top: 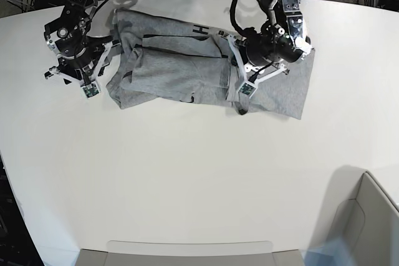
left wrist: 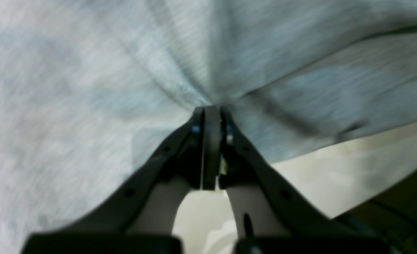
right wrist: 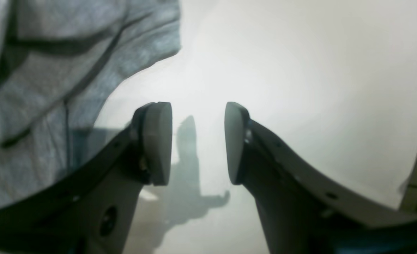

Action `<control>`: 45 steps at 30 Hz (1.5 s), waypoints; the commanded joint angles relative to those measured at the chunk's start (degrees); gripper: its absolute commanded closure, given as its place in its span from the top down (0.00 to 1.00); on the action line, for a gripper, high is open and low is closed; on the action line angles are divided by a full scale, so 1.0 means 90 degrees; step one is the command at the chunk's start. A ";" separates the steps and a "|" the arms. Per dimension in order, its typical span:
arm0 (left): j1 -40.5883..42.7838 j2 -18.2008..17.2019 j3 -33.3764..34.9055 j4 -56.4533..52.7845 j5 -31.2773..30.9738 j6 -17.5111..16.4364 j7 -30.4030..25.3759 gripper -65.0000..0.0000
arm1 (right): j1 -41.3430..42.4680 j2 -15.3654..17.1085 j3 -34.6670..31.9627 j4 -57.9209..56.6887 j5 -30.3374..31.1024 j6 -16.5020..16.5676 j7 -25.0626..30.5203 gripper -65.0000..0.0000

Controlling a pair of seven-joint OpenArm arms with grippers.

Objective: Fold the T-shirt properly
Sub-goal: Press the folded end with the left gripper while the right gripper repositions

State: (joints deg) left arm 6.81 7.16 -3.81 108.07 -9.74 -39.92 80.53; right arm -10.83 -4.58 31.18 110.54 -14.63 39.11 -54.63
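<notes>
The T-shirt [top: 187, 70] lies crumpled across the far part of the white table [top: 187, 179], partly folded over itself, with a bit of black lettering showing near its far edge. The left gripper [left wrist: 212, 111] is clamped tight on a pinch of grey fabric, with creases fanning out from the jaws (the wrist view is pretty blurry, but the pinch is clear). From the base view it sits over the shirt's right-hand part, just inside the near hem. The right gripper [right wrist: 198, 141] is spread apart with nothing in it, pads over bare tabletop just beside the shirt's left edge, cloth not between them. Loads of free table toward the camera. A grey box [top: 368, 222] sits at the near right corner, well apart from the shirt.
</notes>
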 commanded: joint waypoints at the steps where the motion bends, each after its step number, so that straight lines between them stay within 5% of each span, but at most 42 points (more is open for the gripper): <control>1: -0.0058 -0.0009 0.0009 0.0119 -0.0037 -0.0009 -0.0059 0.00 | 0.0134 0.0006 0.0194 0.0177 0.0117 0.0099 0.0097 0.38; 5: -0.0058 -0.0048 -0.0011 0.0119 -0.0037 -0.0009 -0.0059 0.00 | 0.0153 -0.0170 0.0975 0.0470 0.1006 0.0099 -0.0001 0.38; 10: -0.0058 -0.0058 -0.0040 0.0119 -0.0027 -0.0009 -0.0059 0.00 | 0.0427 -0.0063 0.2118 0.0470 0.2227 0.0099 -0.1622 0.38; 14: -0.0058 -0.0068 -0.0001 0.0119 -0.0017 -0.0009 -0.0059 0.00 | 0.0710 0.0064 0.2548 -0.0175 0.2539 0.0099 -0.2819 0.38; 21: -0.0058 -0.0077 -0.0021 0.0109 -0.0017 -0.0009 -0.0059 0.00 | 0.0700 0.0103 0.1806 -0.1357 0.2549 0.0099 -0.2819 0.38; 29: 0.0020 -0.0195 0.0009 -0.0360 -0.0017 -0.0009 -0.0059 0.00 | 0.0691 -0.0131 0.0624 -0.1122 0.2647 0.0099 -0.2819 0.38; 35: 0.0020 -0.0195 0.0009 -0.0799 -0.0027 -0.0009 -0.0191 0.00 | 0.0554 -0.0131 0.0350 -0.0224 0.4346 0.0099 -0.2819 0.38; 45: 0.0020 -0.0195 0.0009 -0.0809 -0.0027 -0.0009 -0.0308 0.00 | 0.0329 -0.0102 0.1229 -0.0409 0.6271 0.0099 -0.2819 0.38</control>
State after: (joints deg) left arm 6.85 5.23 -3.90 100.73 -10.55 -39.94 77.28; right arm -8.19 -5.56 42.22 106.08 41.34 39.11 -79.92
